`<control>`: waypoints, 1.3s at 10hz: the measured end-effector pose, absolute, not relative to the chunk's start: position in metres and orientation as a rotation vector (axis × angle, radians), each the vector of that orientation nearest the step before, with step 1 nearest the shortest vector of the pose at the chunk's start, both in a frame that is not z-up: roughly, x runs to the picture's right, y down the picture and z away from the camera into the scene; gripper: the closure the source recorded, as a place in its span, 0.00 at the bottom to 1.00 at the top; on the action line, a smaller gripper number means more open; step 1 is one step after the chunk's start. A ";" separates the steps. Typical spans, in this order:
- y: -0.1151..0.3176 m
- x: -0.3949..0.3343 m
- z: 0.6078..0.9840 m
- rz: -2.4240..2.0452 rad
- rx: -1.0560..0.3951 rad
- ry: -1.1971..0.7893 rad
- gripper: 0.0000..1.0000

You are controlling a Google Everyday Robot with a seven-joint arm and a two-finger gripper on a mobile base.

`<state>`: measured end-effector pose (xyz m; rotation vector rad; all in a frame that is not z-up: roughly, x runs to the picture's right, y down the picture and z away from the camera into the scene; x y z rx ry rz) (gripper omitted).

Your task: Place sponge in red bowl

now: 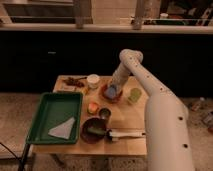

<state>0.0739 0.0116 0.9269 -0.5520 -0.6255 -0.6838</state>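
The red bowl (105, 93) stands on the wooden table, right of centre near the back. The blue sponge (113, 91) shows inside the bowl's rim, directly under my gripper (114, 85). The gripper hangs down from the white arm, which rises from the lower right, bends above the table and comes down onto the bowl. I cannot tell whether the sponge rests on the bowl's floor or is held just above it.
A green tray (50, 107) with a pale triangular cloth (63, 130) sits at the left. A maroon bowl (93, 131), a red-orange apple (92, 107), a metal cup (104, 113), a white cup (93, 80), a green cup (134, 95) and a white-handled tool (126, 134) surround the red bowl.
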 end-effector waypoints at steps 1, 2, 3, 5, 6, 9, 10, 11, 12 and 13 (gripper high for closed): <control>0.011 0.072 0.929 -0.690 -0.559 -0.628 1.00; 0.010 0.070 0.931 -0.693 -0.563 -0.630 0.99; 0.009 0.068 0.933 -0.696 -0.567 -0.631 0.94; 0.007 0.067 0.937 -0.696 -0.576 -0.633 0.73; 0.007 0.066 0.938 -0.696 -0.580 -0.633 0.65; 0.004 0.066 0.942 -0.692 -0.589 -0.632 0.35; 0.004 0.067 0.943 -0.691 -0.591 -0.630 0.25; 0.004 0.067 0.943 -0.690 -0.592 -0.630 0.20; 0.005 0.068 0.944 -0.690 -0.596 -0.630 0.20; 0.007 0.069 0.944 -0.689 -0.597 -0.630 0.20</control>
